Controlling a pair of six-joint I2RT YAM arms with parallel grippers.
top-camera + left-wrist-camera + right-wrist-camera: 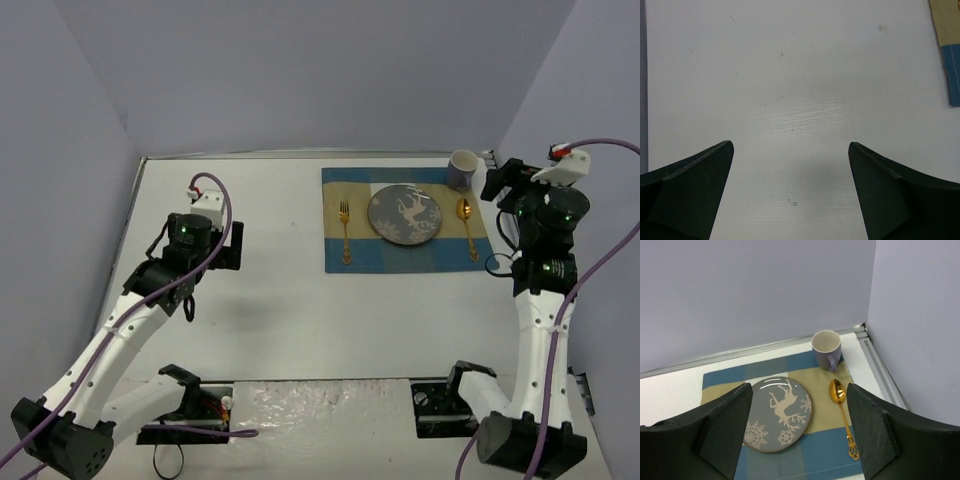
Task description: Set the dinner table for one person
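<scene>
We had our right claw [798,385] released, mug [826,347] just ahead; left claw [791,143] hung released over desk [790,75], well off.

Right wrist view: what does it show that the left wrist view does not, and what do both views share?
Only right wrist: the plate, spoon, mug, walls, the open right claw. Only left wrist: the open left claw over a wide stretch of the dinner table. Both: the striped placemat and some of that table.
</scene>
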